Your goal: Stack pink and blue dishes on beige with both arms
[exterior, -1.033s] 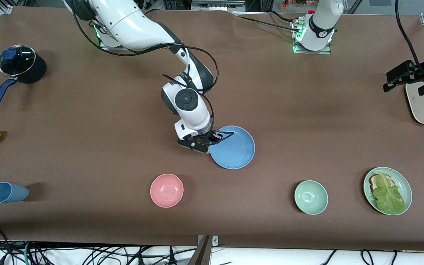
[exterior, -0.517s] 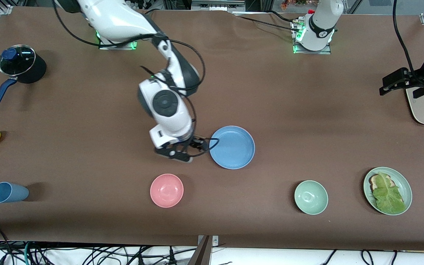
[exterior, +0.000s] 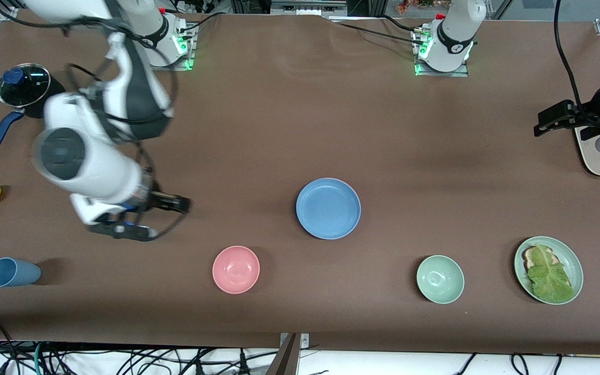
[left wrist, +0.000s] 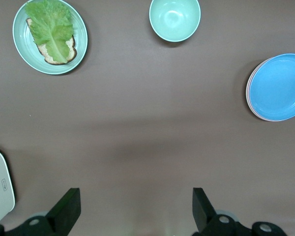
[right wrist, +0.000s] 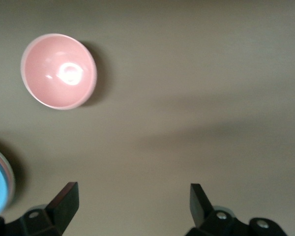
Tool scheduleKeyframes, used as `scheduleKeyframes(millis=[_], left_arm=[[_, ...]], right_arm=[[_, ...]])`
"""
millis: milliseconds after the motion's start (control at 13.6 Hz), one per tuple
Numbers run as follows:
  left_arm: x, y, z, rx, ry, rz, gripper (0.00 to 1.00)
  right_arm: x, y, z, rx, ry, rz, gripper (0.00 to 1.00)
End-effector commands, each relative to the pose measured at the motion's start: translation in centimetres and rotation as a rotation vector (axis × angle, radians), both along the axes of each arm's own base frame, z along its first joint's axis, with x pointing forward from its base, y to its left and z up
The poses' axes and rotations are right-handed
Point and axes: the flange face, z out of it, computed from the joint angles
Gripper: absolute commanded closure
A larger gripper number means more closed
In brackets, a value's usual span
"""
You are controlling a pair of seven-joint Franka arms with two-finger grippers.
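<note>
Blue plate [exterior: 328,208] stacked mid-table, well clear of the wide-open empty right gripper [exterior: 146,219] toward its own end, left gripper [left wrist: 132,216] likewise wide, empty.

Robot lab: bolted arm bases [exterior: 440,52], cable tangle [exterior: 123,359].

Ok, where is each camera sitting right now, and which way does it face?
Front view: high across the table, facing both bases; shows both white arms, the right claw open over bare tabletop.
Left wrist view: looks down past the open left claw at the round blue matte plate topping its stack.
Right wrist view: looks down between open fingers at the small pink glossy bowl.
Shared: all three show the blue plate.
</note>
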Motion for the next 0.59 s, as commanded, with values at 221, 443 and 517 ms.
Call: scheduleKeyframes(millis=[221,443,517], left_arm=[[-0.4,0.3,0.2,-0.011,0.003,0.010,0.00],[-0.4,0.3,0.3,-0.011,0.002,0.010,0.00],[-0.4,0.3,0.3,-0.013,0.002,0.010,0.00]], right_arm=[[-6.3,-8.6,6.1,0.050,0.024,0.041,0.00],[-9.2,-9.8,7.1,0.038,-0.008,0.037,0.00],[-9.5,-9.9,7.9,0.021,-0.016,0.047,0.00]])
